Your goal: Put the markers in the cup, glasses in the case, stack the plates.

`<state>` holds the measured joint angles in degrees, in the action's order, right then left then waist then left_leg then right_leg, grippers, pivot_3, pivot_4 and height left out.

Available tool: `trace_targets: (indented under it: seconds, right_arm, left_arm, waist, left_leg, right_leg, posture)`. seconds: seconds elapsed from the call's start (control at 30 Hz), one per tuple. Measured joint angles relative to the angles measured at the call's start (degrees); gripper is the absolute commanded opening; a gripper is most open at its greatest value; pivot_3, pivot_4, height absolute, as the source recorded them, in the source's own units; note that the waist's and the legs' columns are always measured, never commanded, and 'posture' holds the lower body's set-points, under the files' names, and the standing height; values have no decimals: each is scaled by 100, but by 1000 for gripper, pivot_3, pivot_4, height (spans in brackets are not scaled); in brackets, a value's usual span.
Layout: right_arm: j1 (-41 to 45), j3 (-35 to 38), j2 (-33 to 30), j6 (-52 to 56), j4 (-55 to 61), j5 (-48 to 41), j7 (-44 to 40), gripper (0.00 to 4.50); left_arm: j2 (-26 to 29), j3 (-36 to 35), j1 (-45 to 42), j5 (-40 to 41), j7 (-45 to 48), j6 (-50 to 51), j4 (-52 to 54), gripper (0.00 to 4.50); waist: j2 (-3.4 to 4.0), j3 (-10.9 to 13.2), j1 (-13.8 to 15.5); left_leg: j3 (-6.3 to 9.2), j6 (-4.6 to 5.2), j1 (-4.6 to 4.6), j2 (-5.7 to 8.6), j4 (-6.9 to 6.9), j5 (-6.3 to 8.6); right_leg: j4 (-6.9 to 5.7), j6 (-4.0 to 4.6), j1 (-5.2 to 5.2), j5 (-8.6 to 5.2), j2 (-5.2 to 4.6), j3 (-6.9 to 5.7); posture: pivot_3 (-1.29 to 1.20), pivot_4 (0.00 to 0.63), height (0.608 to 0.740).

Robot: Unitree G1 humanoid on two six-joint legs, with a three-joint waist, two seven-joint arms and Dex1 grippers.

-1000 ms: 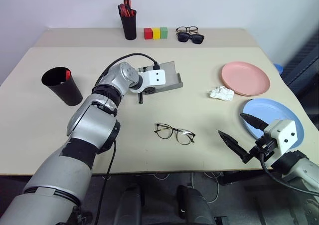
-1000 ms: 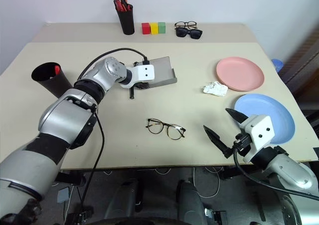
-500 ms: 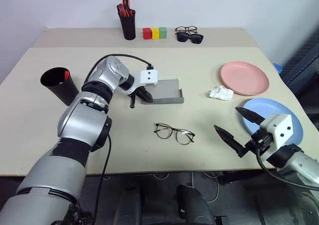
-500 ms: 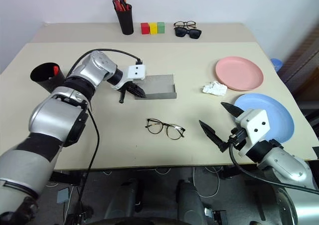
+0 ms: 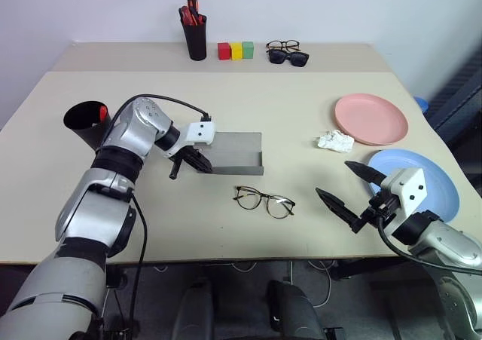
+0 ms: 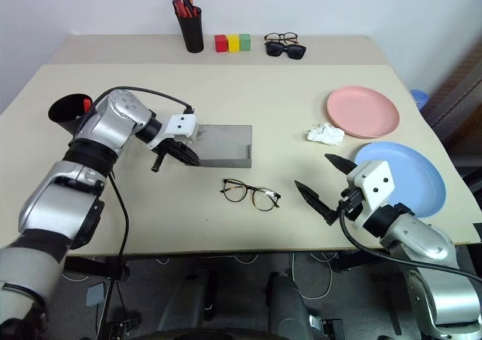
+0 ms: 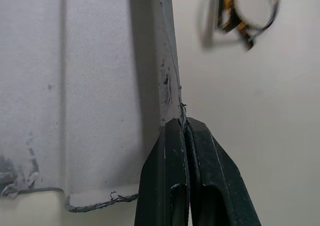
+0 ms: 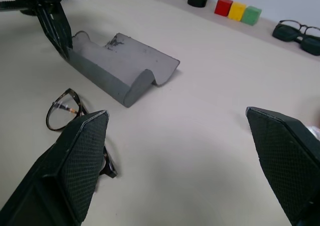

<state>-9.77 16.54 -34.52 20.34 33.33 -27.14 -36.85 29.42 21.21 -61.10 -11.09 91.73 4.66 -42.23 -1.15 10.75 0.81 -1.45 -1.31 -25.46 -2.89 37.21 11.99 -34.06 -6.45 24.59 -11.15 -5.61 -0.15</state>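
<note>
Table: beige top [image 5: 301, 129] against a pale wall; we see everything laid out on it.
Left pincer: our left gripper [image 5: 197, 161] has its two black fingers [image 7: 187, 176] pressed together on the edge of the case [image 5: 233, 151]; the left wrist view shows the grey lip caught between the tips.
Case: grey, lying open just beyond and beside the left pincer, its inner face up.
Dark stick: the dark slim stick [image 5: 175, 169] right by the left fingers on the side away from the case is part of our left gripper.
Glasses: thin wire frame [image 5: 263, 201] flat on the table, between our two pincers, just beside the case's near edge.
Right pincer: our right gripper [image 5: 345, 194] hovers with fingers spread wide apart and nothing between them, pointing toward the glasses.
Cup: wide black cup [image 5: 86, 123] well beyond the left pincer's outer side, a red cap [image 5: 102, 113] showing inside.
Plates: blue plate [image 5: 422, 176] just behind the right pincer; pink plate [image 5: 370, 118] farther off, apart from it.
Paper: crumpled white scrap [image 5: 334, 140] near the pink plate.
Back edge: black holder with red markers [image 5: 195, 35], coloured blocks [image 5: 235, 50], two more pairs of spectacles [image 5: 286, 52].
</note>
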Motion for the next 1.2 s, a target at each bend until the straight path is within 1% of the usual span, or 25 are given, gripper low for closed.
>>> trace_targets:
  seconds: [0.1, 0.2, 0.53, 0.73, 1.03, 1.13, 1.17, 1.2]
  right_arm:
    - [-4, 0, -2, -66, -12, 2, -47, 4500]
    - [-42, 0, -1, -159, -45, 30, -81, 4500]
    - [-151, -2, 5, -215, -48, 116, -51, 4500]
    - [-138, -47, 4, -187, 13, 115, 52, 4500]
    - [-127, -48, -4, -107, 20, 110, 52, 4500]
    - [-130, -48, -6, -106, 21, 110, 46, 4500]
    - [-130, -48, -6, -105, 21, 109, 45, 4500]
    - [-131, -48, -7, -105, 23, 109, 43, 4500]
  left_arm:
    - [0, 89, 195, 182, 38, 411, 603, 47]
    - [-7, 160, 226, 185, 46, 711, 959, 47]
    - [-313, 264, 187, 156, -459, 1724, 1095, 47]
    - [-339, 311, 187, 160, -661, 2268, 1497, 47]
    - [-285, 457, 302, 223, -706, 2656, 2061, 47]
    - [-239, 476, 380, 320, -681, 2640, 2254, 788]
    - [-235, 477, 415, 362, -674, 2641, 2317, 1197]
    - [-234, 480, 436, 401, -681, 2640, 2348, 1729]
  waist:
    - [0, 0, -8]
    - [0, 0, -7]
    - [0, 0, -6]
    - [0, 0, -7]
    - [0, 0, -7]
    - [1, 0, -7]
    - [1, -1, -5]
    - [1, 0, -4]
  left_leg:
    - [0, 0, 2, 0, 0, 0]
    - [0, 0, 4, 0, 1, 0]
    - [0, 1, 4, 0, 3, 0]
    - [1, 1, 5, 0, 2, 0]
    - [1, 1, 4, 0, 2, 0]
    - [1, 1, 5, 0, 2, 0]
    - [1, 1, 4, 0, 2, 0]
    - [1, 1, 4, 0, 2, 0]
  right_leg:
    - [-3, 0, 0, 0, 0, 0]
    - [-4, -1, 0, 0, 0, 0]
    - [-6, -2, 0, -1, 1, 0]
    - [-7, -2, 0, -1, 1, 0]
    - [-7, -2, 0, -1, 1, 1]
    - [-7, -2, 0, -1, 1, 1]
    - [-6, -2, 0, -1, 1, 1]
    - [-6, -2, 0, -1, 1, 1]
  posture:
    - [0, 150, 740]
    - [0, 150, 740]
    - [0, 150, 740]
    - [0, 150, 740]
    - [0, 150, 740]
    - [0, 150, 740]
    - [0, 150, 740]
    - [0, 150, 740]
